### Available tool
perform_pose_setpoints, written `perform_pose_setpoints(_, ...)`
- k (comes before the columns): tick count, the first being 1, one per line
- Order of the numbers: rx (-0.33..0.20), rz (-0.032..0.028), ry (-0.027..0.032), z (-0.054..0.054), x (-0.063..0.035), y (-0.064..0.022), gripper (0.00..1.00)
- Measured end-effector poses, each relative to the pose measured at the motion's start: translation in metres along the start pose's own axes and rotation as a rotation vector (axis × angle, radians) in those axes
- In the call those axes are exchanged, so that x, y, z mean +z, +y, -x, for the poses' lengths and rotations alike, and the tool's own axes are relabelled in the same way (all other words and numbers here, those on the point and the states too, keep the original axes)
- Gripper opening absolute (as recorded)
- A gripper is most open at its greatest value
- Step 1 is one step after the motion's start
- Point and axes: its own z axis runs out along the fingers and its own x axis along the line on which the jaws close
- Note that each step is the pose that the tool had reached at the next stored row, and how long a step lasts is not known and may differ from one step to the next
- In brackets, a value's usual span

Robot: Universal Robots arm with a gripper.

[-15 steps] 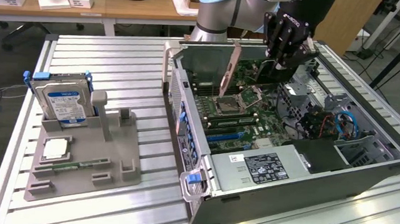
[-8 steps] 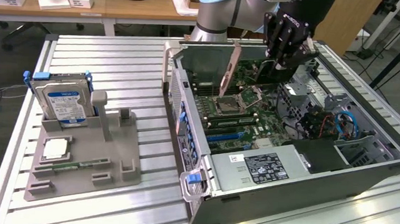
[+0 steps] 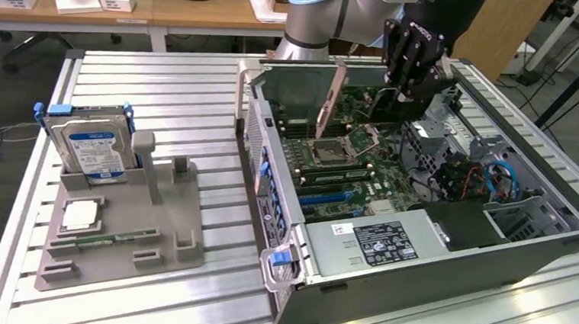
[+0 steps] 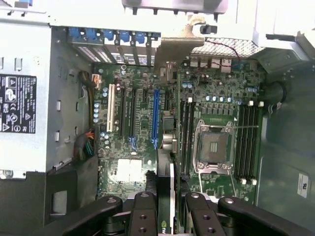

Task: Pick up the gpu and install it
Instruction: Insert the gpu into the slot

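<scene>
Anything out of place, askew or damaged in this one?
Nothing spilled or damaged. The hand holds the gpu on edge above the motherboard, not yet seated. The CPU socket sits bare, with no cooler.

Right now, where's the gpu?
The gpu is in the hand, on edge over the motherboard inside the open case, on the exterior view's right.
</scene>
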Motion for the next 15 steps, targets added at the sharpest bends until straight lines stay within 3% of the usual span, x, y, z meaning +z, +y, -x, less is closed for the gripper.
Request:
perform_pose_setpoints(7, 0.047, -0.0019, -0.0008, -0.0001, 0.0022, 0.0, 0.27)
perform_pose_setpoints(15, 0.058, -0.0056, -0.0011, -0.0002, 0.0056, -0.0001, 0.27)
